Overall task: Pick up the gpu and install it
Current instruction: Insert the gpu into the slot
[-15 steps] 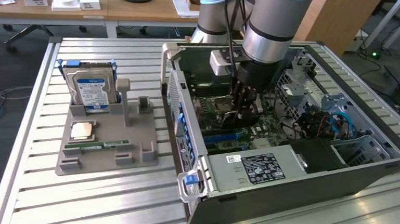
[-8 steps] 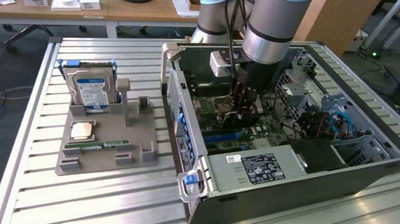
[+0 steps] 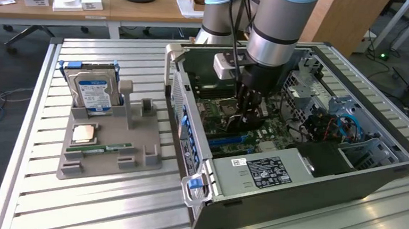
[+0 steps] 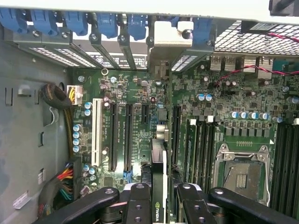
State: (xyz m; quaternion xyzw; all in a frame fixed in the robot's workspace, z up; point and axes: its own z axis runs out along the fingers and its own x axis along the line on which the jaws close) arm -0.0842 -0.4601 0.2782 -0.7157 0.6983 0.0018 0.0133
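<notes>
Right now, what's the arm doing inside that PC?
The arm is down inside the open PC case. Its gripper is shut on the gpu, holding the card edge-on over the expansion slots of the motherboard. Whether the card is seated in a slot is not clear. On the grey holder at the exterior view's left, the hard drive and the memory stick sit untouched.

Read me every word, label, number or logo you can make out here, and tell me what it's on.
No text reads clearly.
gpu, held in the gripper: small pale logo mark, no legible letters.
hard drive: blue label, print too small.
power supply: black label and white sticker, print too small.
motherboard: white markings, too small.
</notes>
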